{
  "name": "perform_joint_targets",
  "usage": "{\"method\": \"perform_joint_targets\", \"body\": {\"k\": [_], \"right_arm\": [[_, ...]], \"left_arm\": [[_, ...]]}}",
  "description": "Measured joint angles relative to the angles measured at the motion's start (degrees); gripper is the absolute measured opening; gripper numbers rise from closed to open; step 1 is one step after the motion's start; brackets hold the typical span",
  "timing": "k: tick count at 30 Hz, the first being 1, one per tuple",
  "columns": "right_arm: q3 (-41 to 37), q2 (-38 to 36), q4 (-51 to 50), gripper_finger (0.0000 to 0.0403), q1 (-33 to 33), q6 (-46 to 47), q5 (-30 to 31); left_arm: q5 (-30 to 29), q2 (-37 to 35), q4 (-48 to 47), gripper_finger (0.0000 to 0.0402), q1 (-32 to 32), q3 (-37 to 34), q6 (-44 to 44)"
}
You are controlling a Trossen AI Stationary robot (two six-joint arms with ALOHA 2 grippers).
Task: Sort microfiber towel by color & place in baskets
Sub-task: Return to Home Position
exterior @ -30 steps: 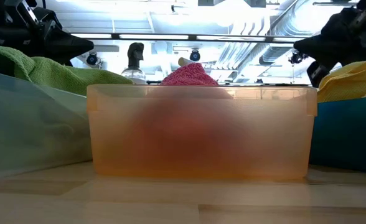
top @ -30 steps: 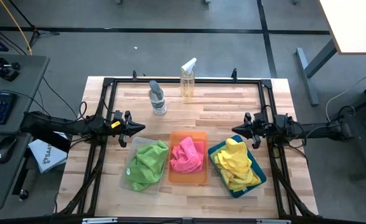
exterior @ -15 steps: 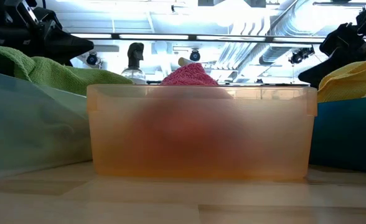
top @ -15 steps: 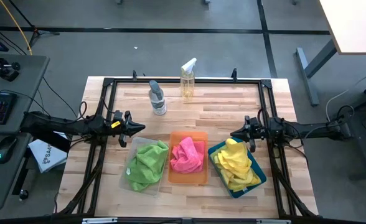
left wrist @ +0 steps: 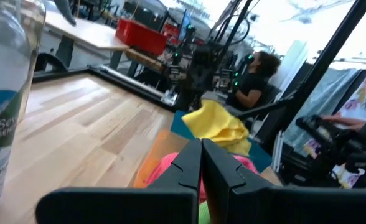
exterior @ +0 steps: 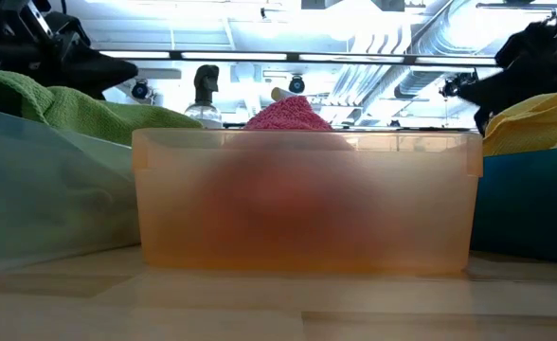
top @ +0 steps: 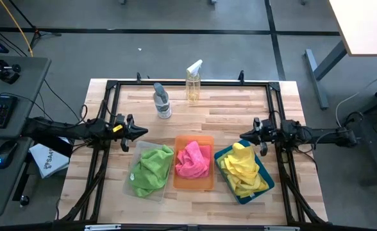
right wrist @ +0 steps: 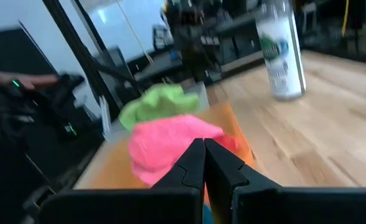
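We logged three baskets in a row:
- clear basket (top: 132, 183), holding green towels (top: 151, 169)
- orange basket (top: 209, 183), holding pink towel (top: 193, 160)
- teal basket (top: 268, 181), holding yellow towels (top: 243, 168)

Cloths per heap: we could not tell.

Left gripper (top: 142, 131) had its fingers pressed together, empty, near the clear basket's far corner. Right gripper (top: 242, 136) was likewise closed and empty, by the teal basket.

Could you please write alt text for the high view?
Three baskets on a wooden table hold sorted towels: green towels in the clear basket, pink towels in the orange basket, yellow towels in the teal basket. The left gripper and right gripper, both shut, flank them; two spray bottles stand behind.
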Motion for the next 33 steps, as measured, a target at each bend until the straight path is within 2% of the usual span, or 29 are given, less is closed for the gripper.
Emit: {"method": "perform_joint_targets", "body": {"k": [3, 8, 13, 33], "right_arm": [[0.0, -4.7, 0.0, 0.0, 0.0, 0.0, 0.0], [0.0, -5.1, 2.6, 0.0001, 0.0, 0.0, -0.2], [-0.1, -5.2, 1.5, 0.0001, 0.0, 0.0, -0.2], [-0.1, -4.4, 0.6, 0.0001, 0.1, 0.0, -0.1]], "left_arm": [[0.0, -3.6, -3.7, 0.0, 0.0, 0.0, 0.0], [0.0, -9.2, -14.0, 0.0, 0.0, 0.0, 0.0], [3.1, -14.9, -14.6, 0.0, 0.5, 0.0, 0.4], [4.5, -14.0, -14.8, 0.0, 1.0, -0.1, 0.0]]}}
